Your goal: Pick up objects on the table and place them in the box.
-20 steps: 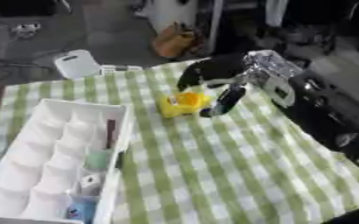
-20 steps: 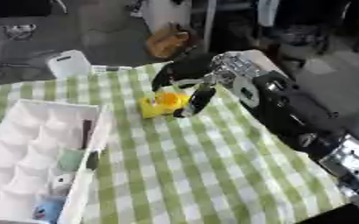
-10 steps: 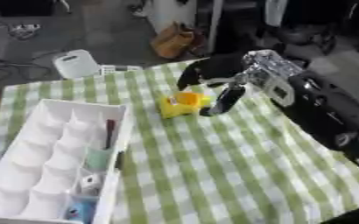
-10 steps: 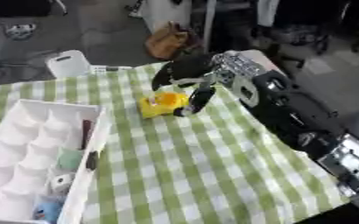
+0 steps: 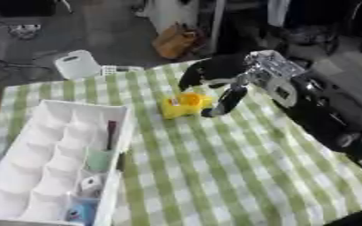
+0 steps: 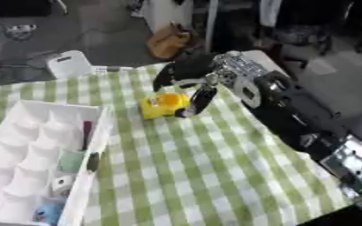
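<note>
The right robot hand point(image 5: 223, 81) arches over a yellow object point(image 5: 182, 104) at the far middle of the bench point(image 5: 238, 167), fingers spread open by its right end. If they close off-centre, it could squirt aside, far right of the white box point(image 5: 57, 163).

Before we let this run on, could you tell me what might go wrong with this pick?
The right hand is only at the right end of the yellow toy, so the toy may slip out when lifted. The white box already holds several items along its right side, so a drop there could land on them.
</note>
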{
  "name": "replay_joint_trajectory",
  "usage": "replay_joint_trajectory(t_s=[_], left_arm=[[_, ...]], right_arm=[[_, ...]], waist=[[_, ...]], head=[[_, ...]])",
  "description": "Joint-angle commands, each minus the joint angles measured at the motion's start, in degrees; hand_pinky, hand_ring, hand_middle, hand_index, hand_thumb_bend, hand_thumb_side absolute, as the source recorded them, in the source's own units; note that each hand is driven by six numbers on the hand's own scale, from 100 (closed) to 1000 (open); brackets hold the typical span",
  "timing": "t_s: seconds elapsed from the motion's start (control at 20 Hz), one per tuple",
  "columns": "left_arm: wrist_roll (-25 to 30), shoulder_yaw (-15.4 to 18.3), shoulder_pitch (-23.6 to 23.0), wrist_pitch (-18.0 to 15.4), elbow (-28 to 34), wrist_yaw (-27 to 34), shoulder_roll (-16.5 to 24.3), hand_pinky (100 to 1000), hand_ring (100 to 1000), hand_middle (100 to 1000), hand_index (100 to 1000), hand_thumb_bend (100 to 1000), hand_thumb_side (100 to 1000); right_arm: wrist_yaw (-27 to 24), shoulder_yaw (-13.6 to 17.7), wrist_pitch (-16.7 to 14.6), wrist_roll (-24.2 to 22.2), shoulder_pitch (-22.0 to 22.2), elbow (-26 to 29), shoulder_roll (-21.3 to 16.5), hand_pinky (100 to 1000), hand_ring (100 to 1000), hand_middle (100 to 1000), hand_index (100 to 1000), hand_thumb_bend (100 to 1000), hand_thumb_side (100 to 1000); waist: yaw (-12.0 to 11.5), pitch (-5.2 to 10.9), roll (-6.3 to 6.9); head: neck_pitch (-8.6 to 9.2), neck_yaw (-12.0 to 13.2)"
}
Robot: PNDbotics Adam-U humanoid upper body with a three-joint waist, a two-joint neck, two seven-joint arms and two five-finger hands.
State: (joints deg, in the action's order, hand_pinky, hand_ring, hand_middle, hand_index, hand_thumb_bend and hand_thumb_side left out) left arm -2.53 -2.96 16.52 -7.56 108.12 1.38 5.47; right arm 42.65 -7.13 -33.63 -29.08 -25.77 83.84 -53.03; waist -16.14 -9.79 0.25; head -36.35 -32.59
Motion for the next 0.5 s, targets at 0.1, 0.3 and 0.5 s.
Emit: replay_joint_trajectory(t_s=[0.1,0.3,0.5], left_arm=[[-0.1,0.2,0.3,-0.1,1.2,-0.2,0.8,694,666,827,773,100,770],[-0.2,0.2,0.4,-0.1,1.2,-0.1,0.8,694,667,829,774,100,752],[-0.2,0.2,0.2,-0.1,1.0,0.0,0.9,695,668,831,774,100,787]], right_arm=[[0.2,0.9,0.2,1.0,-1.3,0.2,-1.6,1000,970,907,974,386,319],[0.7,0.9,0.6,2.0,-1.5,0.2,-1.8,1000,970,908,979,385,319],[1.6,1.0,0.8,2.7,-1.6,0.2,-2.1,1000,970,920,987,383,318]], waist=[[-0.4,1.29,0.79],[-0.8,0.6,0.93],[-0.8,-0.49,1.33]], head=[[-0.39,1.4],[0.11,2.1],[0.65,2.1]])
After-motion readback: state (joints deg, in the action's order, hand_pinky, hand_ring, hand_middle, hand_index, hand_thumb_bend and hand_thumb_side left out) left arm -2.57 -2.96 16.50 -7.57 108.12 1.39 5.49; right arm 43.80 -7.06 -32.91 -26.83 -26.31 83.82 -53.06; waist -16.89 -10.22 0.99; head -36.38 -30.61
